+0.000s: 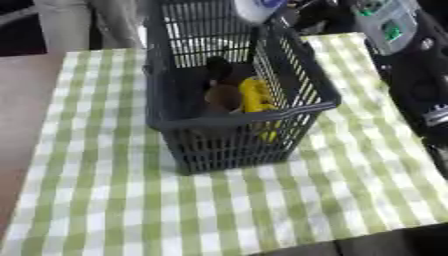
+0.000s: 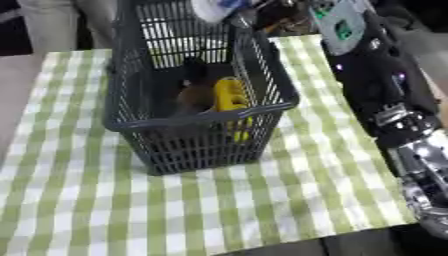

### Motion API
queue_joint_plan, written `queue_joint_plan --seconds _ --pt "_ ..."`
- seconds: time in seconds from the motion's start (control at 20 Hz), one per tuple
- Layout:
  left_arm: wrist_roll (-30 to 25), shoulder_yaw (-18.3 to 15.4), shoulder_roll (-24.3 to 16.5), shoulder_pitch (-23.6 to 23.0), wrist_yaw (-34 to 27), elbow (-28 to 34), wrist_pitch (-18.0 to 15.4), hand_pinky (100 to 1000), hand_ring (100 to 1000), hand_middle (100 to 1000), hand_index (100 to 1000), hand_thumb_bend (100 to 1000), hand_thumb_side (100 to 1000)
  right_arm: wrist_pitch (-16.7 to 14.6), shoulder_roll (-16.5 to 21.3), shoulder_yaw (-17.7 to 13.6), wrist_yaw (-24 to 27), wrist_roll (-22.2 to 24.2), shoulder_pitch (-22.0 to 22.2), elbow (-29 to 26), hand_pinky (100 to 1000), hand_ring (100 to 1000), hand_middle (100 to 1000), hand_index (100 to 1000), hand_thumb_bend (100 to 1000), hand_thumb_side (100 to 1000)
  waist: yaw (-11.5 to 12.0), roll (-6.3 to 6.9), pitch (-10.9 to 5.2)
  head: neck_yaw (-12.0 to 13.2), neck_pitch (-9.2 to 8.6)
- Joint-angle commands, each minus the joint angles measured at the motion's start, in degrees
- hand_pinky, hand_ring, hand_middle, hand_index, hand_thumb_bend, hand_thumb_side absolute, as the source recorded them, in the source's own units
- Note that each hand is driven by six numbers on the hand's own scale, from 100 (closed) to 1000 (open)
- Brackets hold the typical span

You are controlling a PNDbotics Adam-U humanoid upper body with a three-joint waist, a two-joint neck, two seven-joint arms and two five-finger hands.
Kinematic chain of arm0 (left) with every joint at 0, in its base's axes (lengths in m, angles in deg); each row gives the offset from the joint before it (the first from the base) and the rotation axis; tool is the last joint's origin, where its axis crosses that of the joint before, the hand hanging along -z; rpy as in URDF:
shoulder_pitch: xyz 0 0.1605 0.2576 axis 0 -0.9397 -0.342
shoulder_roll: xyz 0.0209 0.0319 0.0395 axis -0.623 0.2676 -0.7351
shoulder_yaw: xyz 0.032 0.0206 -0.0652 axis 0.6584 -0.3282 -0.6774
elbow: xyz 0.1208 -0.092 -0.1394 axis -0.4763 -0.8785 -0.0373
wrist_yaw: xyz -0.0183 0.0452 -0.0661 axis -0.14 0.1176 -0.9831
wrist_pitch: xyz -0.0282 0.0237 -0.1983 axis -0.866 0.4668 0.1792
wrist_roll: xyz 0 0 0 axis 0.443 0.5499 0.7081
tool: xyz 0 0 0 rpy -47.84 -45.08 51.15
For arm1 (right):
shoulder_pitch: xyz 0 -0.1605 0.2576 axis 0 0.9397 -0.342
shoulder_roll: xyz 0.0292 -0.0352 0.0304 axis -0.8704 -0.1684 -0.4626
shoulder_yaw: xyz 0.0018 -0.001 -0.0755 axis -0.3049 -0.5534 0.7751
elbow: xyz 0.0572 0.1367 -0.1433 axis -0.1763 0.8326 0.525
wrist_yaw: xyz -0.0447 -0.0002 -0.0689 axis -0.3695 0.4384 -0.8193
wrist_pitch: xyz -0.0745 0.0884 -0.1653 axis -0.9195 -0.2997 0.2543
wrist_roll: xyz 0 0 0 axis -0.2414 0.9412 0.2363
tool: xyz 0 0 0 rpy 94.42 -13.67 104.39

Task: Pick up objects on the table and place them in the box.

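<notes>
Grey slatted basket (image 1: 236, 130) sits mid-table on the green/white checked cloth (image 1: 105, 200). Inside it: a yellow thing (image 1: 255, 97) next to a brown item (image 1: 223, 95), w/ something dark behind. Right arm (image 2: 385, 95) runs down the right edge; can't tell if its hand is open or holding anything. White/blue object (image 2: 214, 7) pokes over the basket's far rim.

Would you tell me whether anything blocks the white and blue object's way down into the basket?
Nothing visible does. The white and blue object sits over the far rim of the open-topped basket; the yellow item and brown item lie lower inside.
</notes>
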Motion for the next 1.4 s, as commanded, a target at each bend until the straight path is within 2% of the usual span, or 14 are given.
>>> queue_joint_plan --seconds 0.05,0.2,0.25,0.3,0.35,0.4,0.45,0.5,0.55,0.7,0.85,0.9,1.3,1.4 --pt "-0.38 0.16 -1.04 0.48 -0.17 0.48 -0.07 473 694 659 765 502 683 -3.03 -0.72 2.08 -2.90 -0.56 -2.04 -1.86 561 504 432 599 358 134 0.12 -0.60 -1.98 -0.35 0.27" --pt "-0.46 0.23 -1.05 0.52 -0.18 0.47 -0.06 474 695 659 765 503 682 -5.05 -1.76 3.53 -5.31 -1.00 -2.79 -1.20 579 529 449 622 372 160 0.23 -0.63 -2.06 -0.50 0.27" --pt "-0.47 0.24 -1.05 0.53 -0.17 0.47 -0.05 474 695 659 765 503 682 -5.58 -2.00 3.79 -6.24 -1.28 -2.94 -0.82 658 632 569 718 386 233 0.25 -0.63 -2.09 -0.51 0.27" --pt "-0.49 0.26 -1.04 0.53 -0.18 0.46 -0.05 474 695 659 765 503 682 -6.21 -2.29 4.19 -7.44 -1.36 -3.07 -0.21 658 632 569 718 386 233 0.30 -0.63 -2.14 -0.57 0.27" --pt "-0.51 0.28 -1.03 0.53 -0.19 0.46 -0.05 474 695 659 765 503 682 -6.75 -2.53 4.38 -8.56 -1.57 -3.16 0.44 829 817 804 870 406 339 0.32 -0.63 -2.18 -0.59 0.27" --pt "-0.53 0.29 -1.03 0.52 -0.20 0.46 -0.05 474 695 659 765 503 682 -7.19 -2.71 4.67 -10.07 -1.19 -3.16 1.33 829 817 804 870 406 339 0.34 -0.62 -2.21 -0.60 0.27" --pt "-0.54 0.29 -1.03 0.52 -0.20 0.46 -0.05 474 695 659 765 503 682 -7.58 -2.91 4.72 -11.30 -0.96 -3.19 2.05 899 874 872 910 414 373 0.34 -0.61 -2.22 -0.60 0.27" --pt "-0.53 0.27 -1.02 0.49 -0.21 0.44 -0.04 473 696 659 765 502 683 -7.68 -2.93 4.79 -12.94 -0.15 -3.10 3.00 1000 957 967 955 430 470 0.35 -0.60 -2.23 -0.62 0.27" --pt "-0.52 0.26 -1.01 0.48 -0.22 0.43 -0.03 473 696 659 765 502 683 -7.75 -3.11 4.66 -14.35 0.48 -3.06 3.86 1000 980 991 967 436 503 0.36 -0.58 -2.23 -0.63 0.27" --pt "-0.50 0.23 -1.03 0.42 -0.21 0.43 -0.03 473 696 659 765 501 683 -7.34 -3.13 3.88 -18.22 1.98 -2.74 5.96 1000 1000 1000 1000 455 644 0.30 -0.57 -2.19 -0.58 0.27" --pt "-0.47 0.22 -0.99 0.43 -0.21 0.46 -0.05 473 697 659 765 501 683 -6.74 -3.26 3.04 -21.07 2.83 -2.51 7.25 1000 1000 1000 1000 455 683 0.19 -0.60 -2.14 -0.57 0.27" --pt "-0.47 0.21 -0.96 0.43 -0.21 0.45 -0.05 473 697 659 765 501 684 -6.61 -3.28 2.89 -21.80 2.95 -2.49 7.49 1000 1000 1000 1000 455 730 0.17 -0.62 -2.11 -0.58 0.27" --pt "-0.40 0.16 -0.94 0.38 -0.21 0.46 -0.04 472 698 659 765 500 684 -6.16 -3.43 2.39 -23.76 2.92 -2.25 8.33 1000 1000 1000 1000 459 852 0.43 -0.60 -2.03 -0.68 0.27" --pt "-0.40 0.17 -0.96 0.39 -0.22 0.46 -0.03 472 698 659 765 501 684 -6.44 -3.41 2.70 -24.12 4.15 -2.38 8.94 1000 1000 1000 1000 460 840 0.54 -0.65 -2.08 -0.68 0.27"
